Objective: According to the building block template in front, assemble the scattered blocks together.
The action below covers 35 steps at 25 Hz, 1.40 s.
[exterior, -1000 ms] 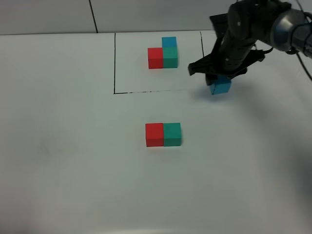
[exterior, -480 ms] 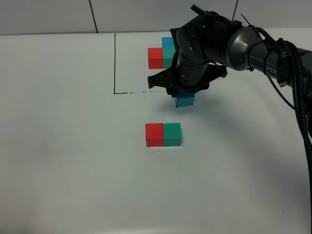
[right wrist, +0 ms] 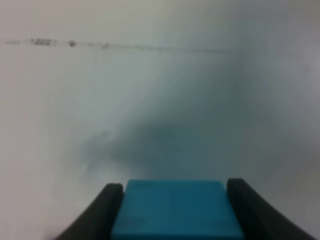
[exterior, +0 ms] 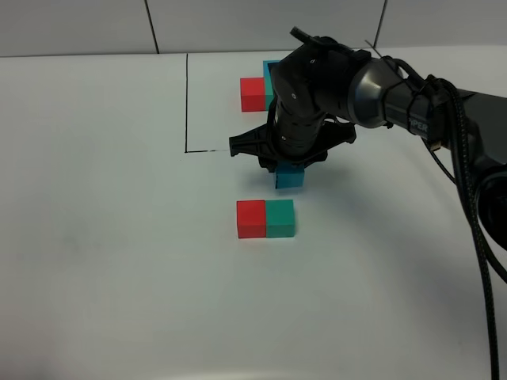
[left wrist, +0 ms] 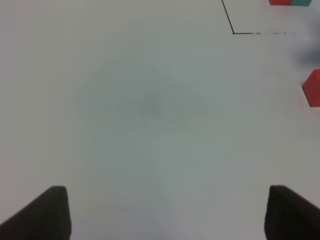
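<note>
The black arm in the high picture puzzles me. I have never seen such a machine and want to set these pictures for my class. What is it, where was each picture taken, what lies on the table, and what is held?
It is a robot with two arms, each ending in a two-fingered gripper. The wide picture comes from a camera mounted high above the white table. The other two come from small cameras on the wrists. The right gripper is shut on a blue cube, and its wrist picture shows that cube close up. The left gripper is open and holds nothing. On the table a red cube and a green cube sit touching, side by side. The blue cube is just behind the green one, apart from it. Farther back, inside a black outline, is the template, partly hidden by the right arm.
</note>
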{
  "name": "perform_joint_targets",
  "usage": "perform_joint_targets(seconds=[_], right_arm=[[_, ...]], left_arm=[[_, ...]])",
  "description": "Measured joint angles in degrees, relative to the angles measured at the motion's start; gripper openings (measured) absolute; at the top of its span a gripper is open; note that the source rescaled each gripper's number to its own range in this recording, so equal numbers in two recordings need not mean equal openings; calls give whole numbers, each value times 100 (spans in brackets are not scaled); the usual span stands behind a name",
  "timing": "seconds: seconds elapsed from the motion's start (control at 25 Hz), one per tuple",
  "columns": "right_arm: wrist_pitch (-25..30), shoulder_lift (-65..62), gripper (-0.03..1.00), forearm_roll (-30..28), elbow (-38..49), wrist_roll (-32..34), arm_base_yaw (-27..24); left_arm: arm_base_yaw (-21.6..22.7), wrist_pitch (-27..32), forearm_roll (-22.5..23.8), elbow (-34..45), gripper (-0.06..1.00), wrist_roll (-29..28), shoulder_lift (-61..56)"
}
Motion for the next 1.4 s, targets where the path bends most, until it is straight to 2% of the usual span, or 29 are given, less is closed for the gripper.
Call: perform_joint_targets(seconds=[0.32,1.4], right_arm=[[-271,125,0,33,0,235,110],[22,438,0,-118,-37,691,333]], left_arm=[[0,0,0,0,95,0,0],[0,0,0,0,95,5,0]])
